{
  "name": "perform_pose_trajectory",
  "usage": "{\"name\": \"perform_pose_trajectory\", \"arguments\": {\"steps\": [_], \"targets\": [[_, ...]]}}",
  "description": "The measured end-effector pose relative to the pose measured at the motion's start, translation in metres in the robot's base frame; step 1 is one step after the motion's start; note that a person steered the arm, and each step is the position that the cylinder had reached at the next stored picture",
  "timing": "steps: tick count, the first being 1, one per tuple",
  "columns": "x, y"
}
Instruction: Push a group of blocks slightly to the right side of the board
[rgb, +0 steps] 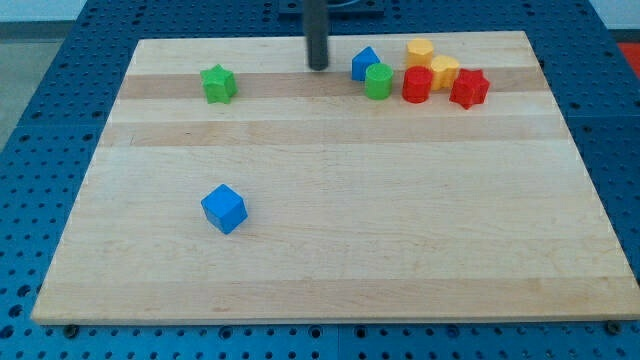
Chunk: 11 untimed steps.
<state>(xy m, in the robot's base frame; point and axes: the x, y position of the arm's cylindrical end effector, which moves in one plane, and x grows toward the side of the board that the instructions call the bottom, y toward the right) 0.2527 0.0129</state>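
The only part of the robot that shows is a straight, dark grey rod, smooth and round like a cylinder, of even width down to my tip (318, 67), which is cut off blunt. No cables, screws or markings can be made out on it.

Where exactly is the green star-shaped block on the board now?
The green star block sits alone near the view's top left of the board, left of my tip and far above the blue cube.
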Motion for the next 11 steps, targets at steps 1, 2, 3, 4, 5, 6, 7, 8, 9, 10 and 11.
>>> {"name": "perform_pose_trajectory", "arguments": {"steps": [1,2,3,4,5,6,7,8,9,10,11], "targets": [[0.018,0.088],[-0.003,0.072],[-0.058,0.009],[-0.058,0.058],[-0.019,0.128],[-0.011,0.14],[-0.044,0.039],[0.018,0.017],[0.028,0.016],[0.037,0.011],[0.05,0.057]]}}
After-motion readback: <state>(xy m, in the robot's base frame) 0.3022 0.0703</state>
